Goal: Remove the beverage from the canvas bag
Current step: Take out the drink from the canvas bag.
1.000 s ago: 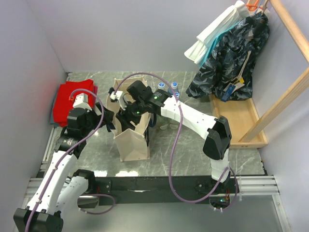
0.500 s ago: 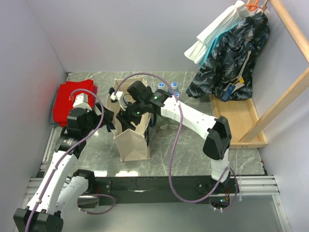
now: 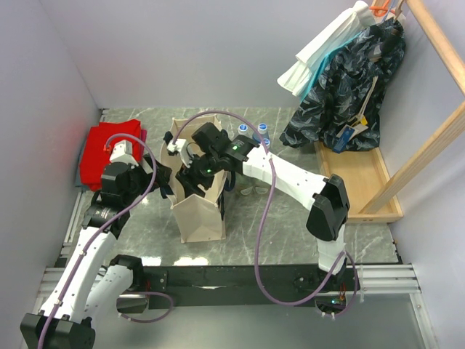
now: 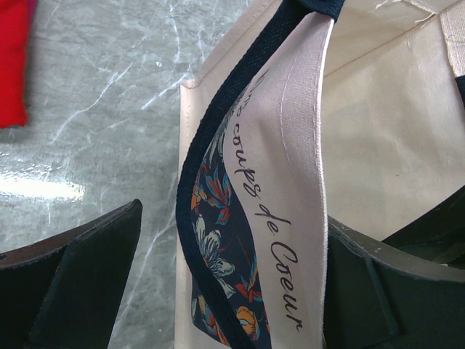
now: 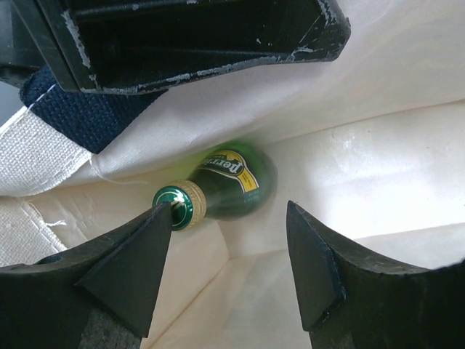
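The beige canvas bag (image 3: pixel 197 211) with navy strap handles stands upright between the arms. My left gripper (image 3: pixel 164 182) is open. Its jaws straddle the bag's left wall (image 4: pixel 283 182) and a navy handle (image 4: pixel 190 218); the right finger (image 4: pixel 392 283) is inside the bag against the wall, and the left finger (image 4: pixel 80 283) is outside with a small gap. My right gripper (image 3: pixel 193 173) reaches down into the bag's mouth and is open (image 5: pixel 229 247). A green glass bottle (image 5: pixel 232 182) with a green and gold cap lies tilted in the bag's corner below it, the cap by my left fingertip (image 5: pixel 145 247).
A red folded cloth (image 3: pixel 109 149) lies left of the bag. Blue-capped bottles (image 3: pixel 258 134) stand to the right of the bag. Clothes (image 3: pixel 341 87) hang on a wooden rack with a tray base (image 3: pixel 363 182) at the right. Walls close the left and back.
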`<move>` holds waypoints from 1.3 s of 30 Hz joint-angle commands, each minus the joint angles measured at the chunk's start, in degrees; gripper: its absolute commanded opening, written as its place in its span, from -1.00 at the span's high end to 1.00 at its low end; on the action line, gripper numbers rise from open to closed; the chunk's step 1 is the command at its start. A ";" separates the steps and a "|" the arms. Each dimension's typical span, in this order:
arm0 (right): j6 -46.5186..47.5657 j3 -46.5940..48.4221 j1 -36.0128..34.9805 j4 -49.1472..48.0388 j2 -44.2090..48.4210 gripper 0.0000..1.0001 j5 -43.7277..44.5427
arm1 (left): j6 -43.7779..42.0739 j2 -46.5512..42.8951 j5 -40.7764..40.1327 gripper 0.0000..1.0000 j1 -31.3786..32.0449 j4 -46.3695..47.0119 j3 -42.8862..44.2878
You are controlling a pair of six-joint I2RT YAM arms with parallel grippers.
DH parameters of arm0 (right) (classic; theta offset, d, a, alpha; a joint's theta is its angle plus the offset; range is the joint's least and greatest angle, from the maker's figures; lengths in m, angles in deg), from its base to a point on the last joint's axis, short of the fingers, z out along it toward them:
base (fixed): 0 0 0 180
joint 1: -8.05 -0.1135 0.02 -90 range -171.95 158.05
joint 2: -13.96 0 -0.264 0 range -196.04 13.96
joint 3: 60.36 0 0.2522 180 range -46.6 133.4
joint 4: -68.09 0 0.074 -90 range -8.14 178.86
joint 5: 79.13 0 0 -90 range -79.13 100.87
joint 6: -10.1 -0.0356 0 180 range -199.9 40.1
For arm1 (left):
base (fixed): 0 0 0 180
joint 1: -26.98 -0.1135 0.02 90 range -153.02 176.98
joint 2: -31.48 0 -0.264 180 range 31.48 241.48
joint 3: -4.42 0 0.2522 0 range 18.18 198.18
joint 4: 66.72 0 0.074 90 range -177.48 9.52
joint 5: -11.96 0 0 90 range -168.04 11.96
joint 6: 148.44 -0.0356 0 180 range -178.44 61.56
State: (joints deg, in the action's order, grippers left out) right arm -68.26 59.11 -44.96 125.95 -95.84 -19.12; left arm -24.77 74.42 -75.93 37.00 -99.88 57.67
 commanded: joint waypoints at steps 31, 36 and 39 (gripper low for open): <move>-0.92 -2.62 -0.95 -4.46 2.13 -0.39 2.31 | -0.80 -0.66 0.09 -0.93 0.26 1.12 1.21; -0.48 -1.56 -0.95 -3.48 2.13 -0.40 0.21 | -0.80 -0.66 0.09 -0.93 0.26 1.03 1.30; -0.48 -1.82 -0.95 -4.02 1.96 -0.40 -0.15 | -0.89 -0.66 0.09 -0.93 0.26 1.03 1.21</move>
State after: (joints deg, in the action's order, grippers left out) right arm -68.50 56.84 -45.44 123.44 -94.29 -17.75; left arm -24.77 74.11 -75.93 37.00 -99.86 57.67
